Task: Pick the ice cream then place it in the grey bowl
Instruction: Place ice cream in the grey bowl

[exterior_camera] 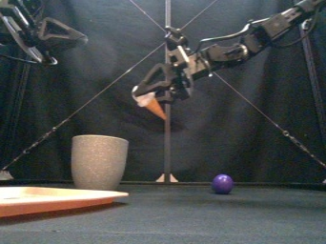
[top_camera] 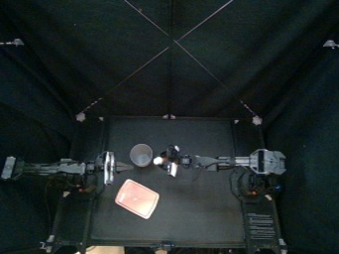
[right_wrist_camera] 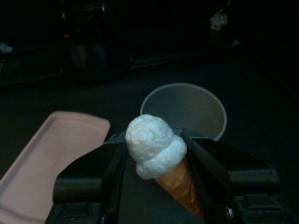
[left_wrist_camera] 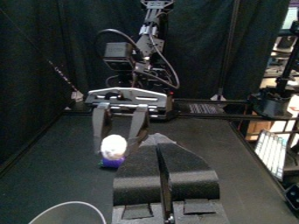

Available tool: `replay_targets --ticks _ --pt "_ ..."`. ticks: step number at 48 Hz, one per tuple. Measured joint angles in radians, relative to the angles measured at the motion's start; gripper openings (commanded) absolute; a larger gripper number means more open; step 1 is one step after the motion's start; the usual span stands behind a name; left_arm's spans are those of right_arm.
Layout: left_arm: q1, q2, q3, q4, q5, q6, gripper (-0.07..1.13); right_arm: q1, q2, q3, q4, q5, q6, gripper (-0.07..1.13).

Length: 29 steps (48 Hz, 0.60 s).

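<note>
The right gripper [top_camera: 169, 163] was clamped on the ice cream [right_wrist_camera: 159, 156], a white scoop on an orange cone, with one jaw pressed against each side of the scoop. The ice cream was clear of the table [top_camera: 201, 210], raised over its middle. In the front view it hung higher than the rim of the grey cup [exterior_camera: 99, 161] and to the right of it, with the cone tip pointing downward and somewhat tilted. The right wrist view showed the open mouth of the grey cup just beyond the scoop, not directly beneath it. The grey cup stood upright on the table, left of the middle and toward the back edge. The pink tray [top_camera: 137, 198] lay flat near the front edge, left of the middle, turned at an angle to that edge and well apart from the cup. A small purple ball [exterior_camera: 223, 183] rested on the table to the right of the cup; in the left wrist view it sat below the raised right gripper. The left gripper [left_wrist_camera: 162, 143] was held at the table's left edge, pointed toward the middle, with its jaws closed together and nothing between them.
</note>
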Motion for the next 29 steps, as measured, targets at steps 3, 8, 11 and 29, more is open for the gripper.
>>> replay_targets --ticks 3,8,11,29 --pt "0.000 -0.003 0.000 -0.002 0.000 0.000 -0.03 -0.008 0.055 -0.061 0.000 -0.026 -0.003 0.52" --pt "0.000 -0.006 0.003 -0.002 0.000 0.000 -0.03 -0.012 0.135 -0.156 -0.005 -0.041 -0.003 0.52" --pt "0.002 -0.009 0.005 -0.002 0.000 -0.002 -0.03 -0.011 0.172 -0.209 -0.011 -0.044 -0.002 0.52" --pt "0.002 -0.017 0.008 0.000 0.000 0.000 -0.03 -0.023 0.267 -0.325 -0.011 -0.046 0.002 0.80"
